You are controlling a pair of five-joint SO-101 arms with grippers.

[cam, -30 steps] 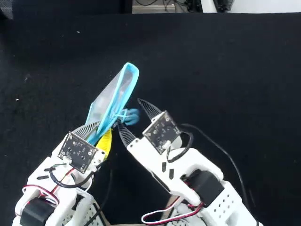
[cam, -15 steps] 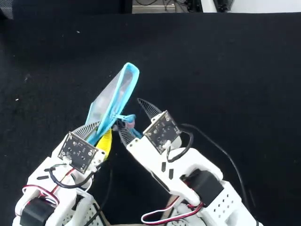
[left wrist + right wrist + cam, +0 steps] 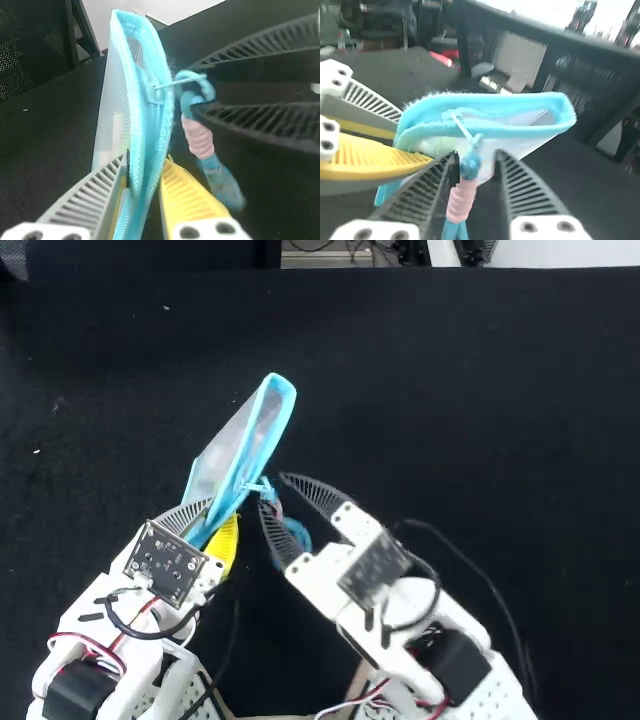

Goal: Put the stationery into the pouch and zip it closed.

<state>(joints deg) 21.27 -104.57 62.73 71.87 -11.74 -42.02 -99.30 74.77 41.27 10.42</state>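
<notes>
The blue mesh pouch (image 3: pixel 245 440) stands on edge above the black table, and my left gripper (image 3: pixel 212 525) is shut on its near end with one grey and one yellow finger. From the left wrist, the pouch (image 3: pixel 135 110) rises between those fingers. A zipper pull (image 3: pixel 290 532) of blue cord with a pink coil hangs from the slider (image 3: pixel 152 90). My right gripper (image 3: pixel 272 492) is partly closed beside the pouch. In the right wrist view the pull (image 3: pixel 461 200) hangs between its black fingers (image 3: pixel 437 185), against one of them. Something pale shows through the mesh (image 3: pixel 432 145).
The black tabletop (image 3: pixel 480 390) stretches wide to the right and far side. Both arm bases crowd the near edge, with a black cable (image 3: pixel 470 560) trailing beside the right arm. Chairs and furniture stand beyond the table.
The right arm has turned its wrist and drawn back slightly toward the near edge. The zipper pull has swung from beside the pouch to down between the right fingers. The left arm held still.
</notes>
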